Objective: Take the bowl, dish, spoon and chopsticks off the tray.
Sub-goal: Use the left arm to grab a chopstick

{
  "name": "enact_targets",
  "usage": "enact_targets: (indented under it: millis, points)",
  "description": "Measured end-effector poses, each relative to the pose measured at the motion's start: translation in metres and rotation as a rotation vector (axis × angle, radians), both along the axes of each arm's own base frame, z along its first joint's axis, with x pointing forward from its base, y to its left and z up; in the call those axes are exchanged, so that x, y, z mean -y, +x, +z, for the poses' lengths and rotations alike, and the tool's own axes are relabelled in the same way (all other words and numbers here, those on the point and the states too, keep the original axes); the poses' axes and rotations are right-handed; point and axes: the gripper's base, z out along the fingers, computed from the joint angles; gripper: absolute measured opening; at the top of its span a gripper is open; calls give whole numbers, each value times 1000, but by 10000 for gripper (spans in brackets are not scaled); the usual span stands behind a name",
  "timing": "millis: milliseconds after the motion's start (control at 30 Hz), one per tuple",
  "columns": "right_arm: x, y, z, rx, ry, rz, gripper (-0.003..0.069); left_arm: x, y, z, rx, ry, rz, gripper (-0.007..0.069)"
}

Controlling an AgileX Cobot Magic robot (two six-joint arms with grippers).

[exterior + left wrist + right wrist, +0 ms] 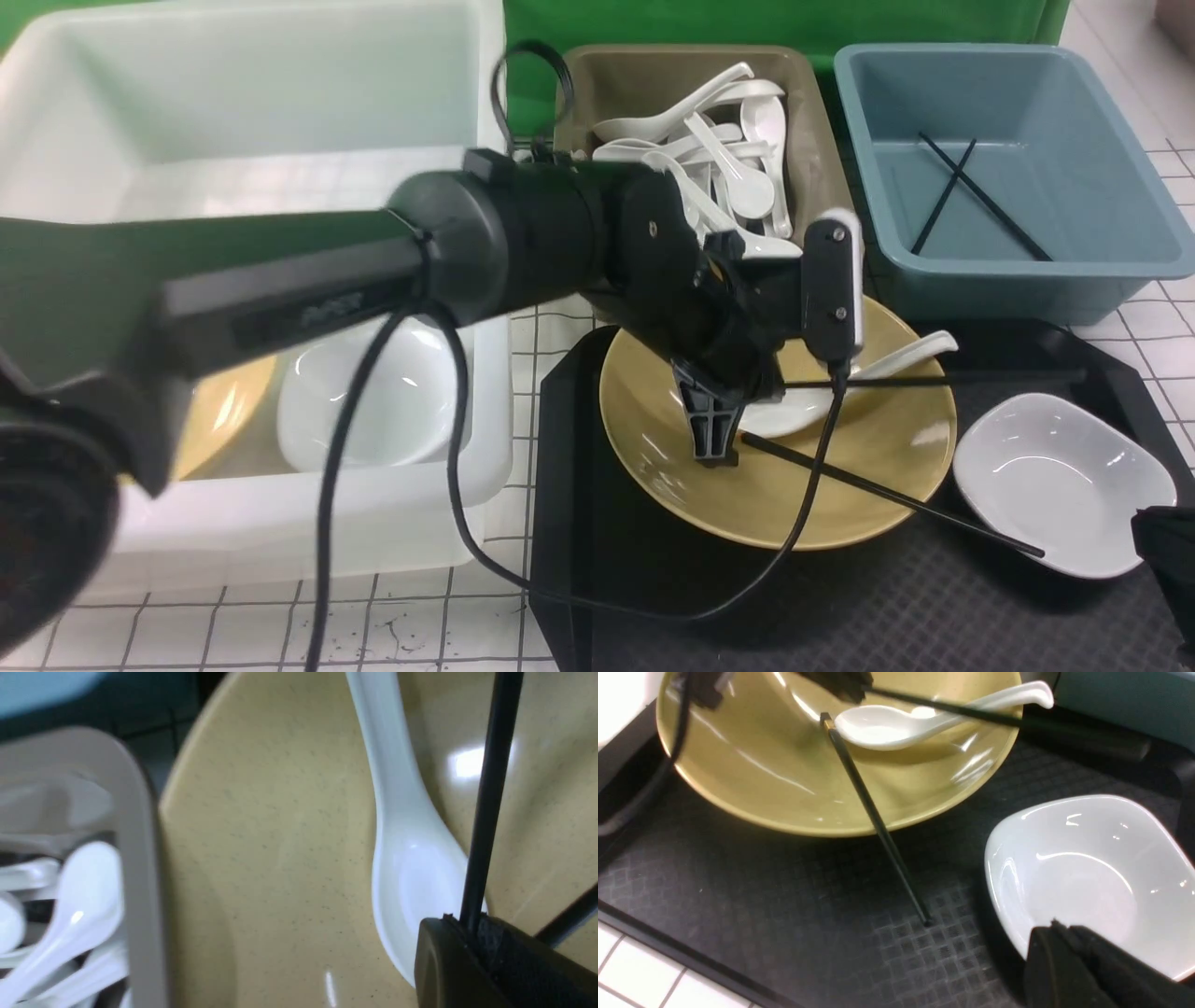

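The left arm (280, 280) reaches in from the left, right across the white tub (280, 523), and bends down at the wrist into the bowl (840, 485). Its left pincer (714, 448) is clamped on one of the chopsticks (980, 379). That stick runs level to the right from the jaws, over the spoon (906, 353) and past the bowl's rim. The other stick (896, 499) lies loose, sloping out over the bowl's near rim with its tip in the air above the tray (653, 579), just beside the dish (1064, 481).

The spoon sits in the bowl, scoop toward the middle and handle poking over the far right rim. The right pincer (1064, 947) hangs closed over the dish's near edge, with nothing between its jaws.

It's tight at the back: the bowl's far rim comes close to the olive bin (822, 140) of spoons, and the blue bin (1027, 271) stands just behind the tray. The dish sits near the tray's right edge, apart from the bowl. There's bare tray in front of the bowl, though the arm's cable (803, 504) trails across it. The gridded tabletop (420, 635) shows in front of the tub.
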Motion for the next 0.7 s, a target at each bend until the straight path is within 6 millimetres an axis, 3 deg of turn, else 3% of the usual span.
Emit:
enact_targets:
  millis: [200,300,433,567,700]
  points:
    - [0,0,0,2,0,-1,55,3,-2,31,7,-105,25,4]
    - [0,0,0,3,1,-1,55,15,4,56,-2,-304,106,4]
    - [0,0,0,2,13,-3,57,31,21,76,-21,-565,237,4]
    - [-1,0,1,0,25,-5,57,50,45,77,-62,-764,328,3]
    - [-1,0,1,1,26,-5,62,72,74,55,-103,-898,394,3]
